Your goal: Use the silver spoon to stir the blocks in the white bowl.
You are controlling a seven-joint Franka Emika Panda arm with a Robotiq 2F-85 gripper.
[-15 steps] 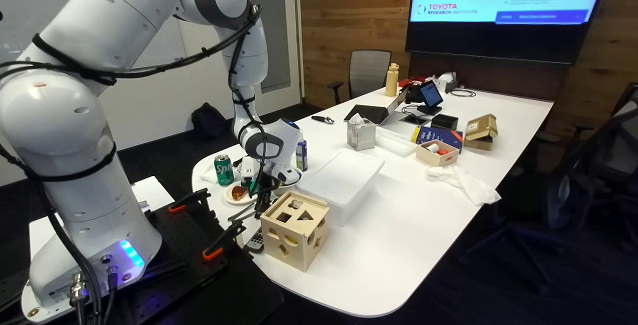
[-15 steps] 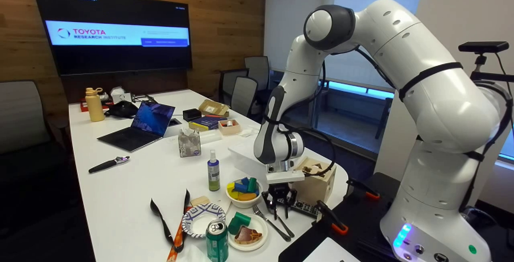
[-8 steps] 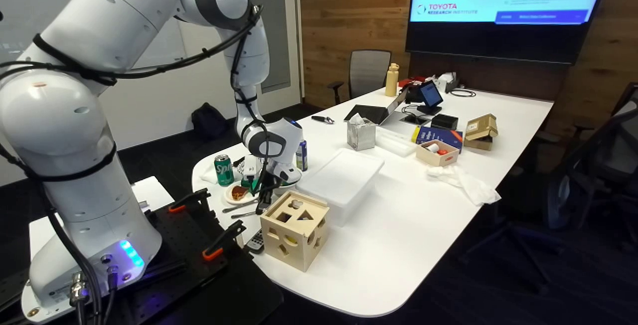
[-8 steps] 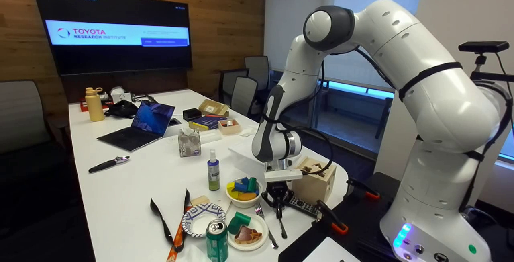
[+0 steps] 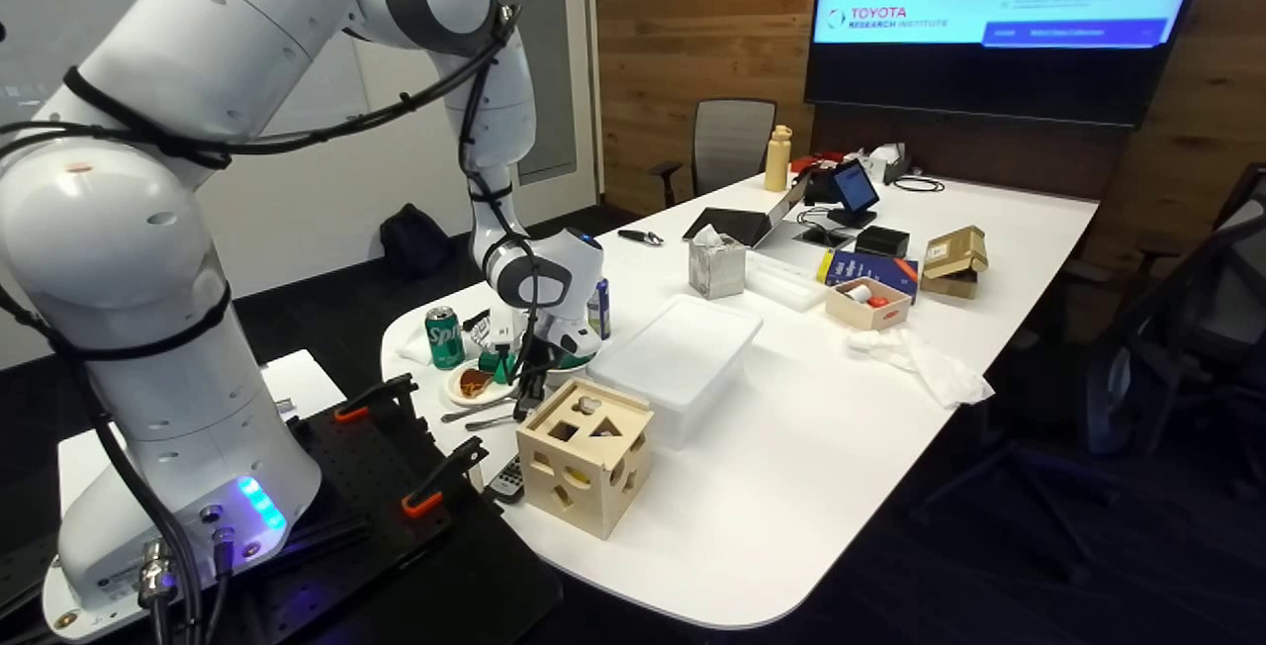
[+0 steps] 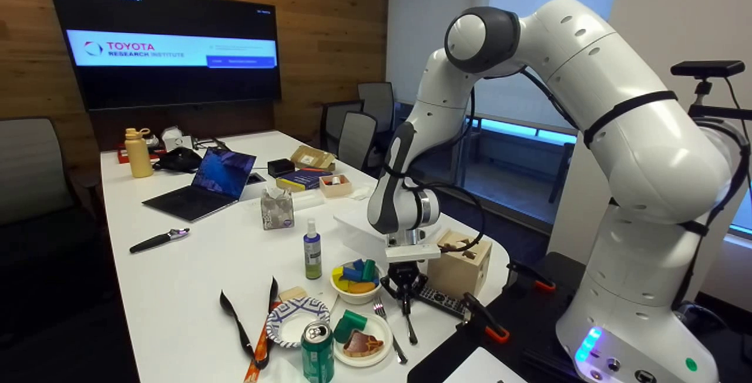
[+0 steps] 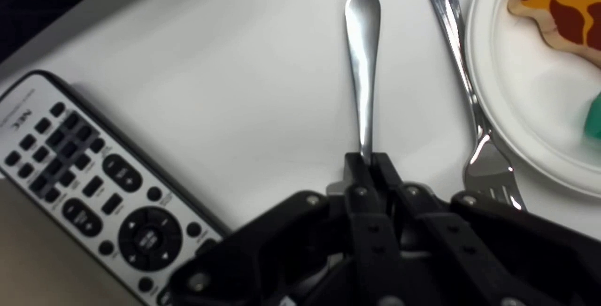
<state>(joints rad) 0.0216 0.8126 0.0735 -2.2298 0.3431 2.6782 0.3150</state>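
Observation:
My gripper (image 7: pixel 368 158) is shut on the thin handle of the silver spoon (image 7: pixel 364 48). The handle's broad end points away from the fingertips; the spoon's other end is hidden under the gripper. In an exterior view the gripper (image 6: pixel 406 308) holds the spoon (image 6: pixel 411 332) low over the table, just right of the white bowl (image 6: pixel 356 298). The bowl is heaped with blocks (image 6: pixel 355 273) in blue, green, yellow and orange. In an exterior view the bowl (image 5: pixel 568 377) is mostly hidden behind the arm and gripper.
A fork (image 7: pixel 453 38) lies beside the spoon, by a plate (image 7: pixel 479 57) with toy food. A remote (image 7: pixel 108 179) lies on the other side. The wooden cube (image 6: pixel 455 274), white tub (image 5: pixel 673 358), spray bottle (image 6: pixel 313 256) and green can (image 6: pixel 318 353) stand nearby.
The gripper was open over the spoon a second ago, then shut on its handle. Since then it has moved slightly with the spoon. The fork's handle end has shifted toward the plate.

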